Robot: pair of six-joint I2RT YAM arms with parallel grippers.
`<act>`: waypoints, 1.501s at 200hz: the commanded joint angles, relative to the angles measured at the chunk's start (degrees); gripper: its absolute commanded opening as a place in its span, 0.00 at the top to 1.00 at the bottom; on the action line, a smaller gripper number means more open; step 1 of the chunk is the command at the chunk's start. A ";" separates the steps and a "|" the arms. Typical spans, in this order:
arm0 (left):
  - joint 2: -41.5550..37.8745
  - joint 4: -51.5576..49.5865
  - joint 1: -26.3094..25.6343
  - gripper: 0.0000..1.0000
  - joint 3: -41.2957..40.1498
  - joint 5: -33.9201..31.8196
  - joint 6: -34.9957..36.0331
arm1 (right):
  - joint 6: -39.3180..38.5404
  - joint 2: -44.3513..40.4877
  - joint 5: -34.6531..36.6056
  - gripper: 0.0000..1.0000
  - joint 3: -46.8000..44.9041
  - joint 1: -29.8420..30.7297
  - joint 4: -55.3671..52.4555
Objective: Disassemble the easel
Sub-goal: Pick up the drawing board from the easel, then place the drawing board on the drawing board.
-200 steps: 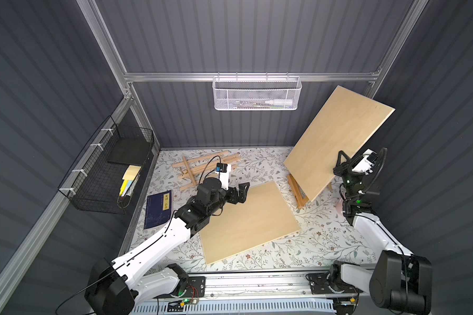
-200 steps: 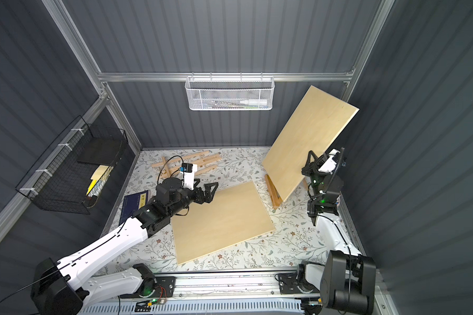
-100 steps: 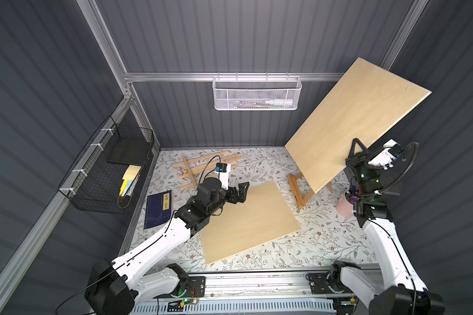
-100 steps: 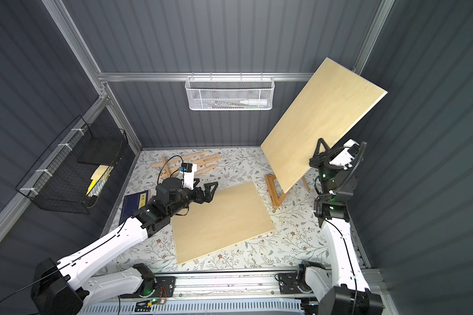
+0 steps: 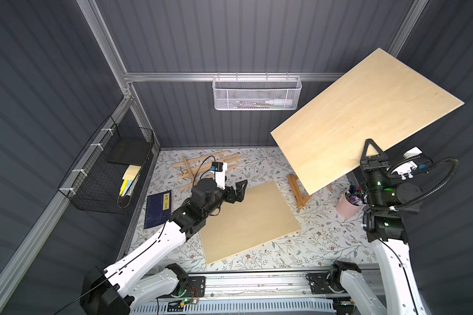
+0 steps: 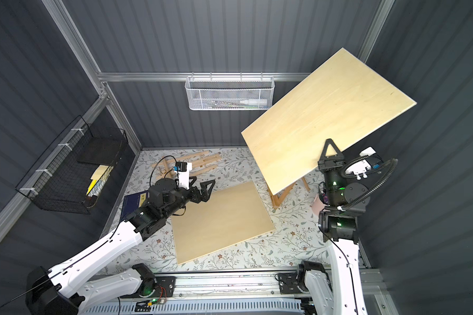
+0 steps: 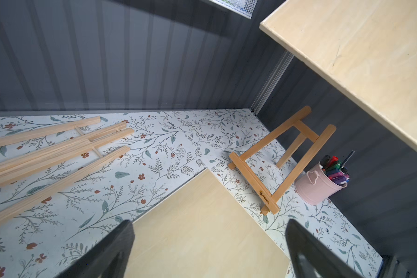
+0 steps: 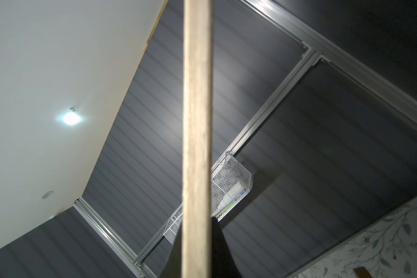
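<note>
**mo_tinkers:** The right hand [image 5: 369, 148] is pinched hard on the low edge of the big plywood board [image 5: 366, 109]. One finger shows on top and the other is hidden underneath. The board hangs tilted in the air, clear of everything. The left hand [image 5: 239, 188] is spread wide, hovering over a corner of a second board [image 5: 249, 218] that lies flat on the bench [image 5: 325, 240].

**kit_r:** So where's the actual easel?

**mo_tinkers:** The little tabletop easel [image 7: 282, 158] is standing on the bench under the raised board, just beside a pink bucket [image 7: 318, 185] of markers. Nothing's resting on it. A bigger wooden frame [image 5: 202, 166] is lying flat near the back wall.

**kit_r:** How do you reckon this stuff handles?

**mo_tinkers:** My guess is the board is stiff and light but awkward. It's wide, smooth and thin, and it's held by one edge, so it could swing in that grip. The easel looks like skinny sticks with a prop leg, so it's probably very light. I'd expect it to skid or fold if nudged. I'd grab it by the bottom ledge rail or a side upright near the crossbar, not the back leg.
</note>
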 commanded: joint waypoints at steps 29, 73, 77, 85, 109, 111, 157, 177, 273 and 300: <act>-5.94 2.08 -0.20 0.01 2.05 2.34 -1.97 | 6.27 -0.17 5.93 1.00 2.84 11.94 9.51; -14.20 24.70 -0.20 0.01 -2.44 17.60 -18.00 | 8.21 3.96 11.45 1.00 2.88 20.01 11.68; -14.62 27.71 -0.20 0.01 -3.63 18.46 -20.20 | 8.28 4.09 11.88 1.00 2.80 20.43 11.87; -14.96 32.40 -0.20 0.01 -6.04 19.80 -24.23 | 8.56 4.29 12.78 1.00 2.47 21.17 12.30; -13.60 39.45 -0.20 0.01 -11.49 22.02 -33.63 | 9.71 4.15 15.02 1.00 1.00 22.05 13.38; -13.28 40.27 -0.20 0.01 -11.96 22.11 -34.55 | 9.79 4.10 15.10 1.00 0.91 22.09 13.45; -4.38 57.56 -0.18 0.03 -17.70 26.08 -49.28 | 11.99 3.78 15.70 1.00 -1.54 22.23 15.19; -1.48 62.93 -0.46 0.06 -18.45 26.33 -51.53 | 13.05 3.76 15.22 1.00 -2.93 22.31 16.87; 11.94 64.35 -4.94 0.21 -11.45 18.32 -56.70 | 15.92 2.62 14.78 1.00 -8.55 23.10 22.60; 13.94 63.12 -5.21 0.29 -9.49 15.18 -57.85 | 16.60 1.97 14.96 1.00 -10.10 23.46 23.27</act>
